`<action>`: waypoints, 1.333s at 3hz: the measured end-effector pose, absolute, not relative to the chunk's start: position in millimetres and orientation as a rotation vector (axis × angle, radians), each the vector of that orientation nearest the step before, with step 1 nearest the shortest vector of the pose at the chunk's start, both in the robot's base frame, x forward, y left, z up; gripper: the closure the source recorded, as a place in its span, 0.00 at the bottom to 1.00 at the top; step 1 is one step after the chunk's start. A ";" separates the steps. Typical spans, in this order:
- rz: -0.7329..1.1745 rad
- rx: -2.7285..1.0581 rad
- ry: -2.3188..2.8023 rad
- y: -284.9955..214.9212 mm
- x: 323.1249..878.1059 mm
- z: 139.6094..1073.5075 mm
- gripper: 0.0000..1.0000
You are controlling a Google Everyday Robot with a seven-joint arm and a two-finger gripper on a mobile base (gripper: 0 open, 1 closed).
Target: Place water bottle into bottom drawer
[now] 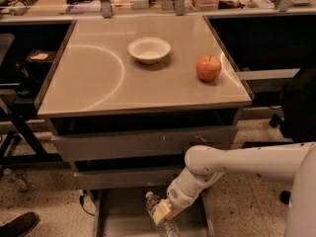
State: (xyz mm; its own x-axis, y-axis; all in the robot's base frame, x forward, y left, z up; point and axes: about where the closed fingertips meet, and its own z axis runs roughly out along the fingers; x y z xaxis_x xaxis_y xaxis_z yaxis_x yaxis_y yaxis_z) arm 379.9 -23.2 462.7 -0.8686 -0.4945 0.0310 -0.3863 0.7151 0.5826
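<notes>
The water bottle [167, 224] is a small clear ribbed bottle with a white cap pointing up and left. It is low over the bottom drawer [121, 216], a grey metal tray pulled out under the cabinet. My gripper [161, 212] reaches down from the white arm at the right and is shut on the water bottle near its upper part. The bottle's lower end runs to the picture's bottom edge, so whether it rests on the drawer floor cannot be told.
A white bowl [149, 49] and a red apple [208, 67] sit on the cabinet top [98, 83]. Two closed grey drawer fronts [123, 144] stand above the open tray. A dark shoe [17, 224] is at the lower left; a chair [296, 107] stands right.
</notes>
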 end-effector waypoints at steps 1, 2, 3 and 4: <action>-0.918 0.633 -2.738 -16.1 377.7 427.8 1.00; -0.980 0.476 -2.749 -8.4 383.4 374.3 1.00; -1.037 0.369 -2.708 0.9 381.0 328.2 1.00; -1.040 0.377 -2.693 5.6 378.7 322.4 1.00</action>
State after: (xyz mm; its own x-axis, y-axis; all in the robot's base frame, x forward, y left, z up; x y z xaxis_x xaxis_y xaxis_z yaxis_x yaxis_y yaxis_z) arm 378.7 5.6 322.4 -0.9404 -0.3182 0.1198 -0.1550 0.7148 0.6820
